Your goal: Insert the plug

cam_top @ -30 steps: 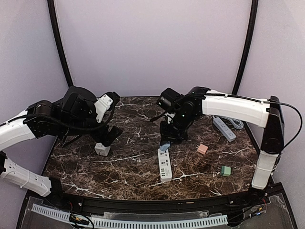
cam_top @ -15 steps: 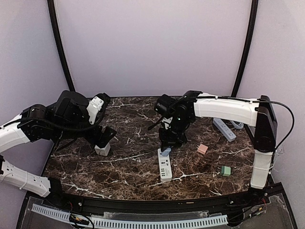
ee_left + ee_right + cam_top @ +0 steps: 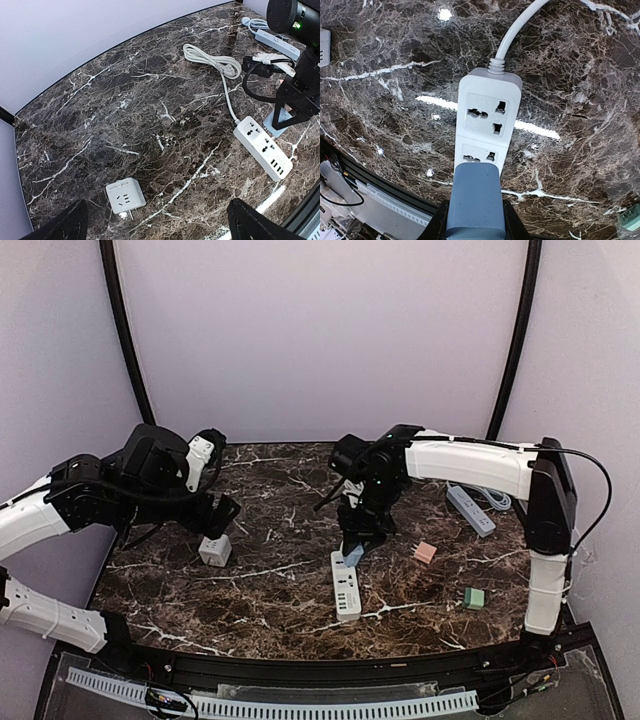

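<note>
Right tool [image 3: 352, 542]: clenched on the blue plug [image 3: 348, 556], fingers on either side of its body. In the right wrist view the plug [image 3: 472, 200] fills the bottom centre of the frame, with the tool [image 3: 474, 224] gripping its near end.

Plug position: held over the white power strip [image 3: 346, 586], toward the strip's far, cable end. From the right wrist its front edge overlaps the second socket of the strip [image 3: 487, 120], and the first socket, next to the cable entry, is fully exposed. The plug is not seated. Cannot tell whether its prongs touch the strip face. In the left wrist view the plug [image 3: 277, 120] shows just beside the far end of the strip [image 3: 262, 147].

The strip lies flat on the dark marble tabletop [image 3: 280, 595], centre, running near to far. Its white cable [image 3: 210, 57] runs away to the far side and bunches there.

Left tool [image 3: 215, 512]: released, jaws spread wide, nothing between them. It hangs over the left part of the tabletop, above a white cube adapter [image 3: 214, 551]. In the left wrist view the adapter [image 3: 125, 196] lies between the two dark fingertips [image 3: 65, 225].

Other items: pink block [image 3: 425, 552] right of the strip, green block [image 3: 474, 597] nearer and further right, second grey power strip [image 3: 470, 510] at far right.
</note>
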You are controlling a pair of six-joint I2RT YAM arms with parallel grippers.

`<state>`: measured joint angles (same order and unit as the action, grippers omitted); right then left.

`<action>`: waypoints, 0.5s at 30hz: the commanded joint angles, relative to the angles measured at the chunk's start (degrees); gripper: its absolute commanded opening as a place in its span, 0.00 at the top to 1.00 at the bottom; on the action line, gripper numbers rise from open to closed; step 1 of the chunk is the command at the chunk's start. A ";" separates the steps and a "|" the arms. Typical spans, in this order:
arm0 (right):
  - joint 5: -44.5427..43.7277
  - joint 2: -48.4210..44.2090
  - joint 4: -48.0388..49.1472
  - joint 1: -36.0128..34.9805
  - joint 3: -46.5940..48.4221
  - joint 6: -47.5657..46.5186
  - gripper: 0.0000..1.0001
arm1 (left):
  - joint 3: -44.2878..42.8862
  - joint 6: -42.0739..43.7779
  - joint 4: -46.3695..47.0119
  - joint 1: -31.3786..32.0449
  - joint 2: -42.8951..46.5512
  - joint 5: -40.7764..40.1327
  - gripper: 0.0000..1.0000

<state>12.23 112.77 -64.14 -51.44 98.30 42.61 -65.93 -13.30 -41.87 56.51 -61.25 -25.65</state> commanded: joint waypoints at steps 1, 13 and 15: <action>1.23 2.12 -1.14 1.00 1.68 -1.41 1.00 | 0.20 -0.71 1.08 -1.99 -0.70 1.84 0.01; 2.10 7.15 -1.20 2.46 6.62 -2.60 1.00 | -0.18 -0.77 1.77 -3.83 -2.29 3.11 0.01; 2.04 7.25 -1.30 2.55 6.60 -2.83 1.00 | -0.24 -0.64 1.91 -3.98 -2.48 3.04 0.01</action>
<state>13.87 119.31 -64.71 -49.28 103.28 40.75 -65.93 -13.76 -40.34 53.06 -63.44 -23.03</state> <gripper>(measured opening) 0.256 0.987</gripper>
